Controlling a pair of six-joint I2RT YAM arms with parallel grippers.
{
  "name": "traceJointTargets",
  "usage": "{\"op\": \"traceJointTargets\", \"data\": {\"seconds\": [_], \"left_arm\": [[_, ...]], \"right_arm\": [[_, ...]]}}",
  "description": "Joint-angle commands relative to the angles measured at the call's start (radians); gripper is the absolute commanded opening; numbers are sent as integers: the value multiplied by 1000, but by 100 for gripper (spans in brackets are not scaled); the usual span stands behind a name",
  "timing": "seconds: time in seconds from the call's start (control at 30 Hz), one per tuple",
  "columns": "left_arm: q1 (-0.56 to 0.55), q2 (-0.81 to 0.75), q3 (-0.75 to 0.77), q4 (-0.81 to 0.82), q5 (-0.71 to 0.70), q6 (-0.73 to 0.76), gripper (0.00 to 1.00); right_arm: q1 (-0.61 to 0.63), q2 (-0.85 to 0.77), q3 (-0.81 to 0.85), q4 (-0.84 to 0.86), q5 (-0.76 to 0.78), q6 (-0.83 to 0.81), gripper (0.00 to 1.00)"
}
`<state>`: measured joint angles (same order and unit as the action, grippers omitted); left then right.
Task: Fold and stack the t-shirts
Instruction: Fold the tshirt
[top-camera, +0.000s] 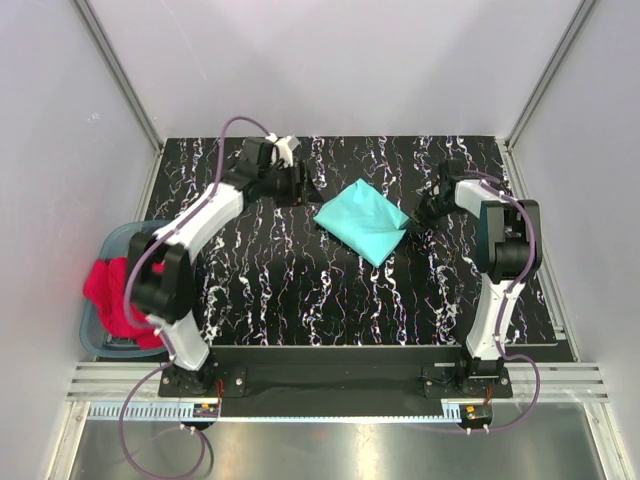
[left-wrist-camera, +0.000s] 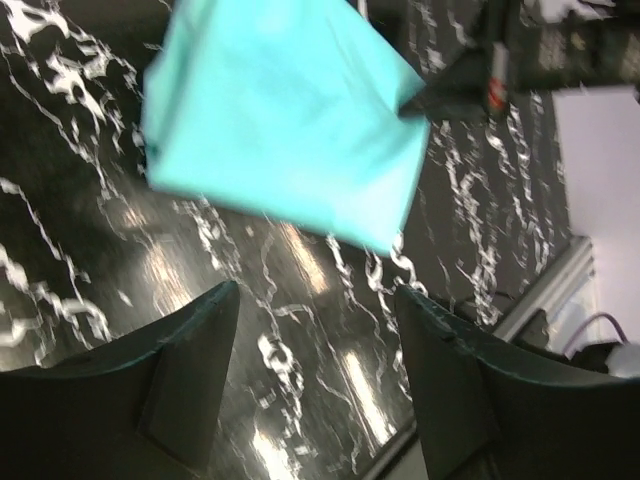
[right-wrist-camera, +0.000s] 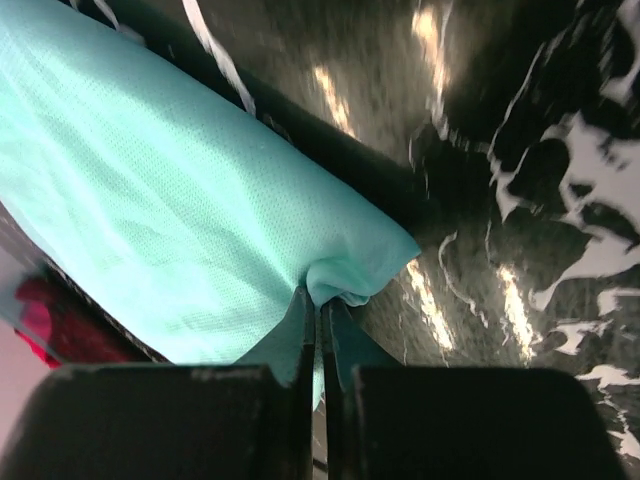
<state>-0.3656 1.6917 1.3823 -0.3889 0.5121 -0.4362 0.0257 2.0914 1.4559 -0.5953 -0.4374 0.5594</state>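
Right gripper (right-wrist-camera: 320, 328): fingers pressed together, pinching a bunched corner of the mint-teal t-shirt (right-wrist-camera: 170, 190). Cloth puckers right at the tips. From there the shirt runs up and left across the right wrist view as a folded band.

Top view: right gripper (top-camera: 414, 222) sits at the right-hand corner of the mint-teal t-shirt (top-camera: 362, 218). The shirt lies as a folded diamond shape on the table (top-camera: 300, 290), right of centre in the upper half of the dark marbled surface.

Left gripper (left-wrist-camera: 315, 365): fingers (left-wrist-camera: 190, 370) spread wide apart, nothing between them, only bare tabletop in the gap. The shirt (left-wrist-camera: 280, 120) fills the upper part of the left wrist view, apart from the fingertips, no contact seen. In the top view the left gripper (top-camera: 300, 185) is just beside the shirt's left corner.

Red t-shirt (top-camera: 112, 292): crumpled, at the left edge of the frame, in the translucent tub (top-camera: 118, 238) beside the table, behind the left arm.
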Motion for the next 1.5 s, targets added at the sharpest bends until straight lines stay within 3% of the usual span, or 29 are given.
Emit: {"op": "traceJointTargets", "data": {"seconds": [0.0, 0.07, 0.1, 0.13, 0.17, 0.37, 0.43, 0.57, 0.67, 0.77, 0.9, 1.13, 1.47], "left_arm": [[5, 155, 139, -21, 5, 51, 66], [4, 200, 221, -30, 26, 50, 65], [1, 223, 236, -22, 38, 38, 65], [-2, 230, 248, -12, 46, 30, 65], [-4, 238, 253, 10, 52, 11, 65], [-38, 272, 218, 64, 88, -24, 52], [-45, 276, 196, 82, 100, -26, 50], [-55, 313, 184, 87, 103, -13, 45], [-56, 354, 213, 26, 54, 22, 54], [-65, 371, 233, -14, -35, 86, 59], [-70, 395, 244, -53, -107, 129, 59], [-70, 370, 181, -30, -113, 139, 59], [-70, 381, 152, 19, -41, 108, 52]], "right_arm": [[6, -109, -52, 26, -110, -81, 0], [3, -145, -84, -23, -97, -88, 0], [2, -158, -89, -44, -39, -105, 10], [3, -178, -106, -58, -5, -111, 46], [2, -213, -108, -60, 64, -118, 57], [16, -246, 69, -103, 229, -133, 65], [40, -234, 151, -60, 220, -144, 65], [156, -44, 357, -46, 56, -139, 51], [207, 87, 481, -29, 9, -83, 51], [223, 188, 561, -9, -3, -43, 59], [247, 304, 704, -52, 6, -88, 61], [249, 349, 721, -18, 101, -254, 62], [250, 415, 784, -53, 80, -308, 63]]}}
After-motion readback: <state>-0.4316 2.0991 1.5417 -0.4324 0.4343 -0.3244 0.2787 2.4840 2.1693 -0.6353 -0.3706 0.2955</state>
